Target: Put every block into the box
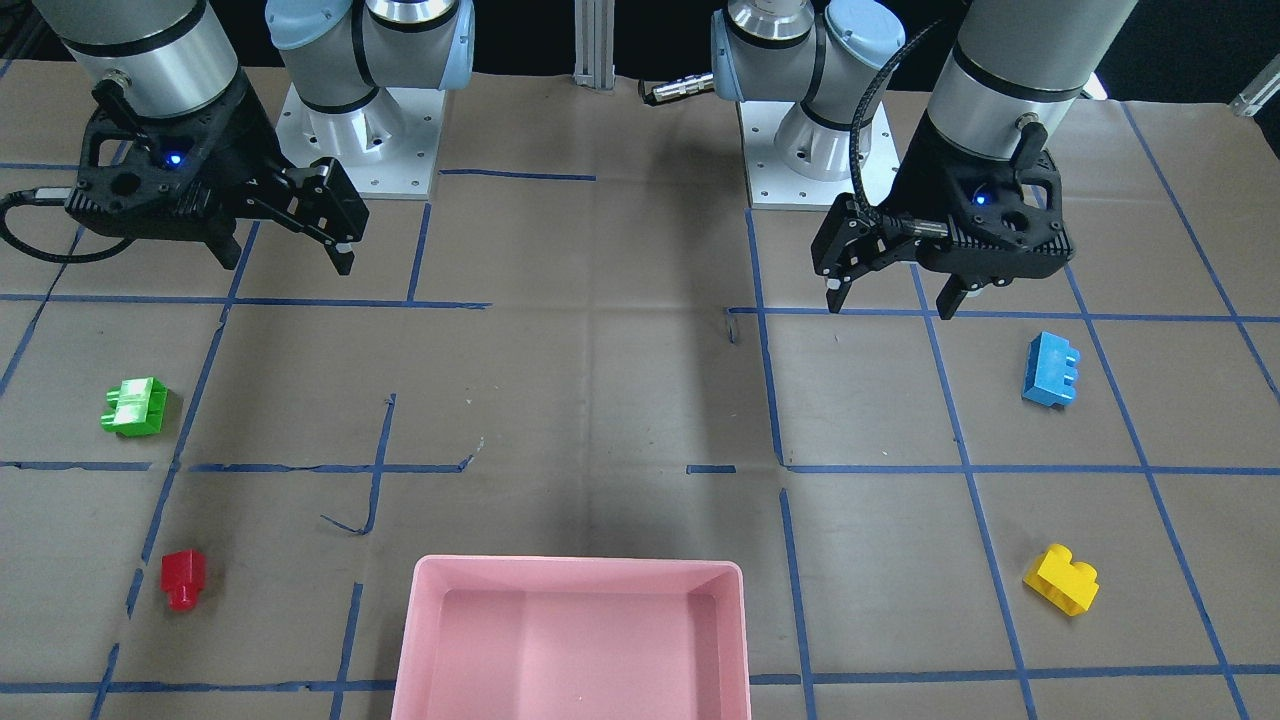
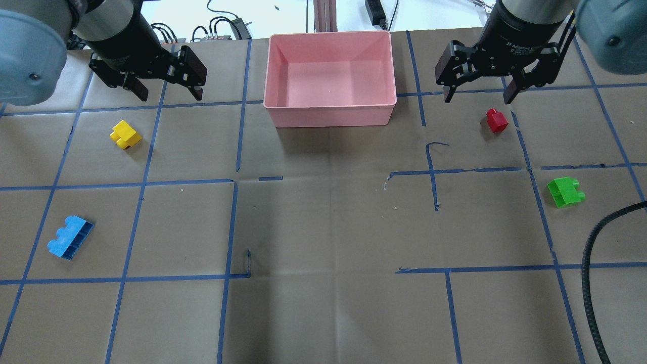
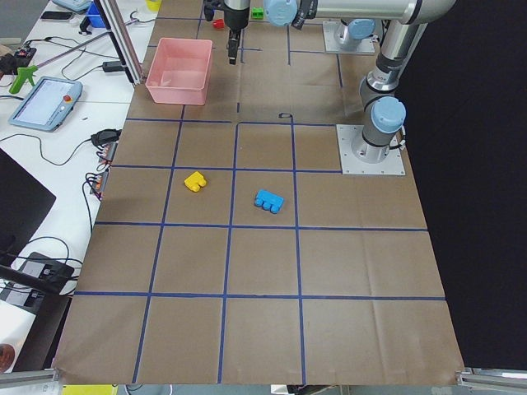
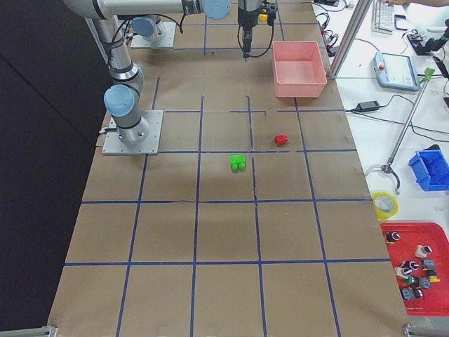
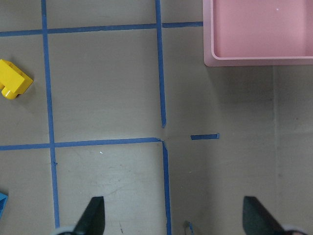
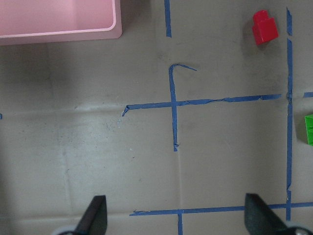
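The pink box (image 2: pixel 331 108) stands at the middle of the table's far side, apart from both grippers. The left gripper (image 2: pixel 171 95) and the right gripper (image 2: pixel 477 98) hang above the paper, fingers pointing down and spread wide, gripping nothing. The blue block (image 2: pixel 70 244) and the yellow block (image 2: pixel 125 134) lie on the left arm's side, the green block (image 2: pixel 566 192) and the red block (image 2: pixel 497 121) on the right arm's side, none between any fingers.

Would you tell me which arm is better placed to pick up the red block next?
Probably the right arm. The right gripper, jaws open and empty, hangs high above the table, on the same side of the box as the red block. The left gripper is beyond the box, nearer the yellow block.
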